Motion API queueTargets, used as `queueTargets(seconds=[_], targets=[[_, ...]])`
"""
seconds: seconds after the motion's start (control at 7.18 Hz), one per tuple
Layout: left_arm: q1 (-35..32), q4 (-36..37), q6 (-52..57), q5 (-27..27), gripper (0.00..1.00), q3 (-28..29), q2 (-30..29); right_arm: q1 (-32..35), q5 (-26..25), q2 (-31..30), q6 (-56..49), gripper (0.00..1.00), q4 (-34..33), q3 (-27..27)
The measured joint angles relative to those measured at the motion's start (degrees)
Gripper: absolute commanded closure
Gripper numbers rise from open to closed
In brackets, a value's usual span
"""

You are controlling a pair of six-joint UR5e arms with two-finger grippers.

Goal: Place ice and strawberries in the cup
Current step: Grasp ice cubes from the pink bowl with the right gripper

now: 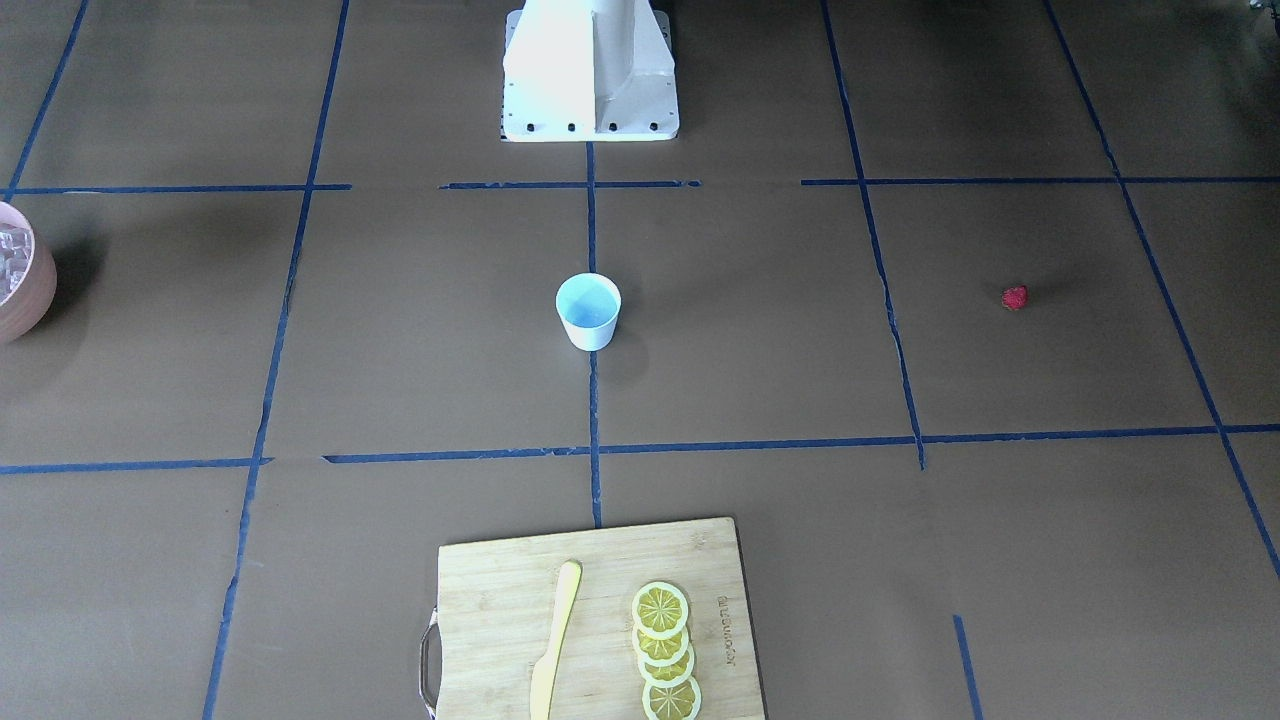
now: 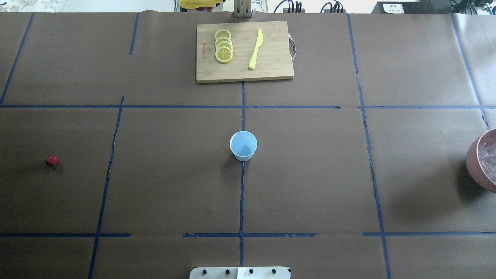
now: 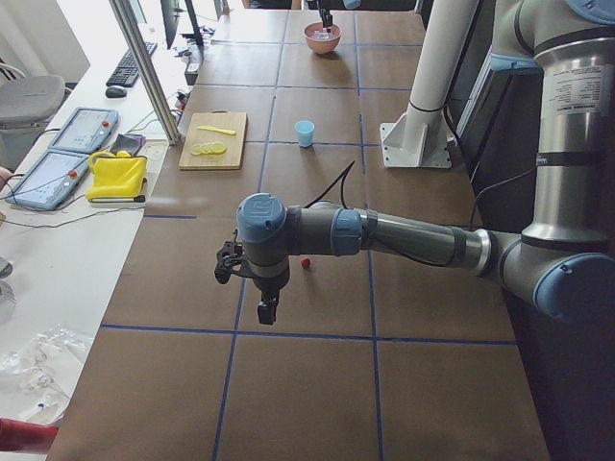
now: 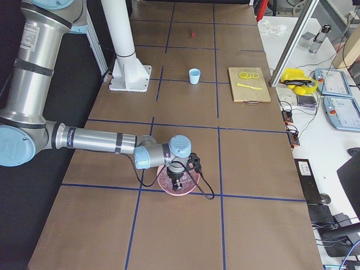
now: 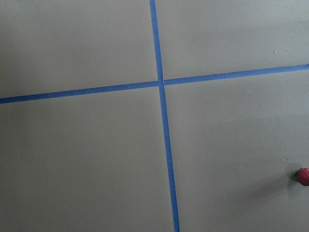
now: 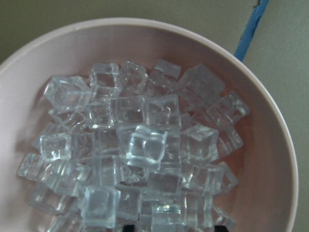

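The white cup with a pale blue inside stands upright at the table's middle and holds nothing I can see; it also shows in the front view. The red strawberry lies alone on the table on my left side, and at the right edge of the left wrist view. The ice fills the pinkish-brown bowl on my right side. My left gripper hangs above the table a little short of the strawberry. My right gripper hangs over the bowl. I cannot tell whether the left is open or shut; the right is partly open.
A wooden cutting board at the far middle carries several lemon slices and a yellow knife. The bowl sits partly past the overhead view's right edge. Blue tape lines cross the brown table. The robot's base is at the near edge.
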Motion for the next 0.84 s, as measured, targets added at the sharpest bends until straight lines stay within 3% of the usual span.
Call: queueTargets(seconds=[0.28, 0.84], targets=[[0.0, 0.0, 0.0, 0.0, 0.0, -0.1, 0.0, -0.2, 0.0, 0.3, 0.0, 0.97, 0.0, 0.0], [0.0, 0.1, 0.1, 0.0, 0.0, -0.2, 0.0, 1.6, 0.1, 0.5, 0.0, 1.0, 0.0, 2.2]])
